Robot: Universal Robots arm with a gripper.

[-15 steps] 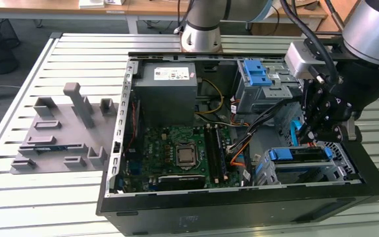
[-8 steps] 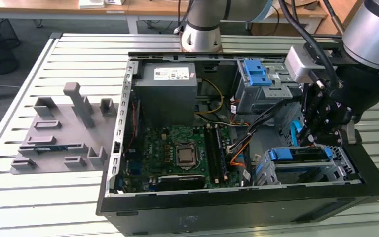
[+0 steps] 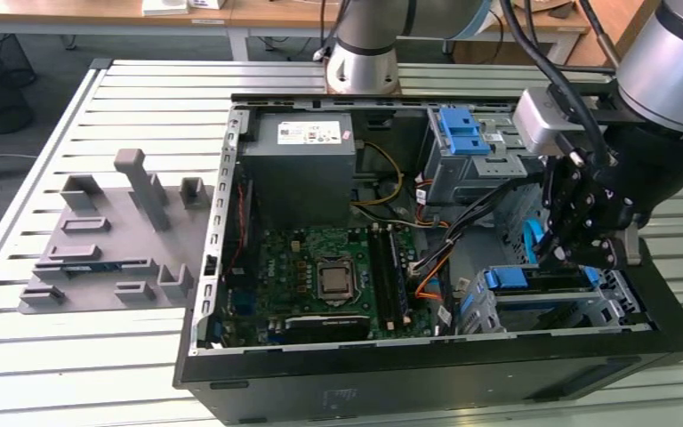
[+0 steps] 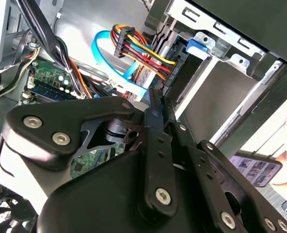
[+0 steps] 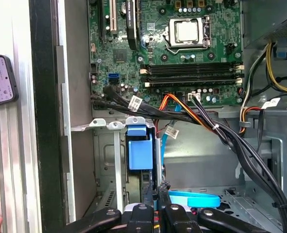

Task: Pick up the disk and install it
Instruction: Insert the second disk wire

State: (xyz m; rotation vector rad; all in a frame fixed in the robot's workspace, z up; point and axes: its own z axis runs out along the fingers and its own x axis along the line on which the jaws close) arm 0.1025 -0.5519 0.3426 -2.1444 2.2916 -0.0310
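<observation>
While hand point(image 3: 582, 258) hovers, disk point(image 3: 529, 277) seated between cage walls

— What is sitting in front of the gripper point(image 4: 155, 104)?

— A bundle of coloured wires point(image 4: 143, 51) (red, yellow, black) is running toward a metal drive cage point(image 4: 216, 63) at about one o'clock; a blue cable point(image 4: 107, 53) is looping beside it.

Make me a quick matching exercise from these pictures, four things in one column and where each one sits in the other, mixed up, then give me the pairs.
Things:
1. power supply
2. gray fixture tray
3. processor socket
4. gripper

Places:
A. on the slatted table, outside the case
B. middle of the green motherboard
C. over the drive cage with the blue tab
D. far corner inside the case, near the arm's base

Pairs: 1-D, 2-A, 3-B, 4-C
</observation>
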